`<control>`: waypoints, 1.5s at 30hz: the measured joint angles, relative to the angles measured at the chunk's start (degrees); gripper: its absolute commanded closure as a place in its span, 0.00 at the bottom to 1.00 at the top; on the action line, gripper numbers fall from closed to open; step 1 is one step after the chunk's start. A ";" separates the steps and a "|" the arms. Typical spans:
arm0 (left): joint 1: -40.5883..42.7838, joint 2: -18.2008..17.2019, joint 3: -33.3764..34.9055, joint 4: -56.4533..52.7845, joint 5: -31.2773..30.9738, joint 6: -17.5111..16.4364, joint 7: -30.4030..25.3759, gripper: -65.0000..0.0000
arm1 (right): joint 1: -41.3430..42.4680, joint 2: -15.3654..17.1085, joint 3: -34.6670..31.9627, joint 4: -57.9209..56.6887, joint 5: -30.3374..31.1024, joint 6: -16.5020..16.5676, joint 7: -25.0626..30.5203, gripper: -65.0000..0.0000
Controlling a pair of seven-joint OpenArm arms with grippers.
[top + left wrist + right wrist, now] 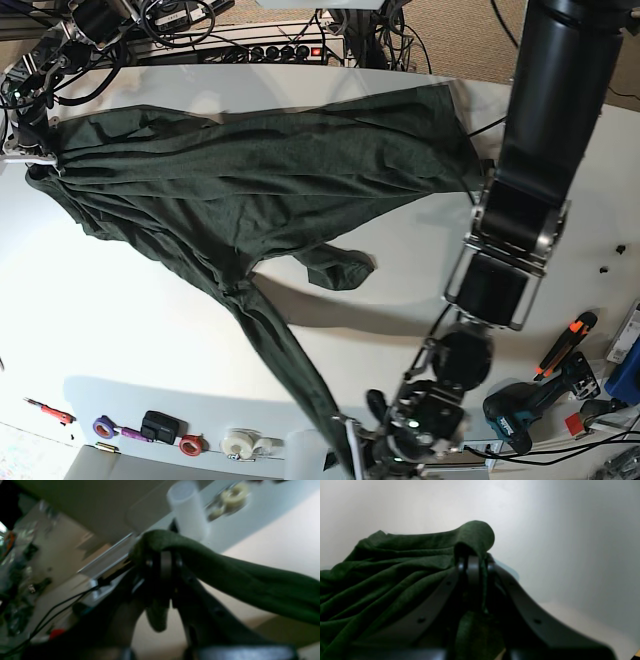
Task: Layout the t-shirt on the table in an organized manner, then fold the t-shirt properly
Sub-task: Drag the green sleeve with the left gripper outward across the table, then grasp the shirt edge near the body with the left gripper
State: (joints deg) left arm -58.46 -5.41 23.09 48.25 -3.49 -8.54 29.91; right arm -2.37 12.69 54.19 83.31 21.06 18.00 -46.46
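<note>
The t-shirt (250,170) hangs stretched between the two arms above the table (120,330), most of it spread across the far half, with one long tail running down to the near edge. The step in hand looks like the laying-out: pulling the cloth taut so it can settle flat. To do that well, I judge both arms should keep an even, gentle pull, lower together, and let go only once the cloth rests on the white top, otherwise the bunched folds near the middle will stay as creases. A small loose flap (335,265) (a sleeve, probably) droops in the centre and will want smoothing afterwards.

The right gripper (473,562) sits at the far corner of the table in the base view, its jaws pinched tight on a fold of the green knit; the right wrist view shows the cloth humped over the tips and trailing off to the side in deep folds.

The left gripper (162,562), at the near edge, has the cloth draped over its tips and a bit dangling below between the jaws. That view is blurred, and I cannot tell whether the jaws grip the cloth or have started to part.

A roll of tape (238,443) and other small tools lie along the near edge, close under the tail
</note>
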 measured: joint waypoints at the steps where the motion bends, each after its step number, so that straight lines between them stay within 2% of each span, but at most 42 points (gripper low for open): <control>1: 0.00 -0.76 0.00 0.02 0.07 -0.98 0.26 0.57 | 0.00 0.00 0.00 0.00 0.00 0.00 0.00 1.00; 2: 0.00 -1.51 0.00 0.07 -0.24 -1.75 1.20 0.47 | 0.00 0.00 0.00 0.00 0.04 0.00 0.00 1.00; 3: 0.00 -2.19 0.00 0.09 -0.87 -2.12 2.45 0.42 | 0.00 0.00 0.00 0.00 0.04 0.00 0.00 1.00; 6: 0.00 -4.37 0.00 0.11 -4.70 -2.47 6.91 0.42 | 0.00 0.00 0.00 0.00 0.04 0.00 0.00 1.00; 11: 0.02 -6.75 0.04 0.37 -15.23 -10.40 13.62 0.43 | 0.00 0.00 0.00 0.00 0.20 0.00 0.02 1.00; 14: 0.00 -8.76 0.09 0.83 -29.29 -19.98 20.09 0.47 | 0.00 0.00 0.00 0.00 0.17 0.00 0.00 1.00; 17: 0.87 -11.93 0.04 1.01 -49.79 -32.22 32.44 0.52 | 0.00 0.00 0.00 0.00 0.20 0.00 0.02 1.00; 18: 1.77 -12.87 0.04 1.07 -57.22 -31.54 38.01 0.54 | -0.02 0.00 0.00 0.00 0.20 0.02 0.02 1.00; 21: 6.16 -15.39 0.07 1.33 -74.14 -31.56 50.53 0.57 | -0.02 0.00 0.02 0.00 0.20 0.00 0.13 1.00; 23: 10.51 -16.85 0.09 2.78 -80.26 -31.56 50.31 0.59 | -0.02 0.00 0.02 0.00 0.94 0.00 0.28 1.00; 29: 25.33 -20.44 0.13 14.60 -79.43 -31.41 50.95 0.59 | -0.07 0.00 0.04 0.00 1.49 0.04 0.33 1.00; 33: 33.33 -22.08 0.07 29.40 -79.49 -31.41 50.88 0.61 | -0.04 0.00 -0.02 0.00 1.27 0.24 0.28 1.00; 37: 39.43 -22.23 0.07 44.35 -80.11 -31.43 50.69 0.62 | -0.07 -0.02 -0.02 0.00 0.92 0.22 0.07 1.00; 38: 40.83 -22.23 0.11 47.54 -78.31 -31.43 50.66 0.62 | -0.04 0.00 0.02 0.00 0.85 0.22 0.04 1.00; 41: 43.30 -23.26 0.11 55.28 -65.02 -31.41 50.88 0.62 | -0.02 0.00 0.00 0.00 0.79 0.20 -0.15 1.00; 43: 44.50 -25.64 0.02 59.04 -55.39 -31.39 45.20 0.62 | -0.02 0.00 0.02 0.00 0.09 0.24 -0.17 1.00; 45: 45.62 -28.26 0.00 61.29 -48.52 -31.43 39.63 0.62 | -0.02 -0.02 0.02 0.00 -0.20 0.24 -0.22 1.00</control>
State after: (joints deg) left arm -12.84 -33.67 23.09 109.54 -52.01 -39.97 69.54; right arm -2.39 12.67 54.22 83.31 20.86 18.24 -46.68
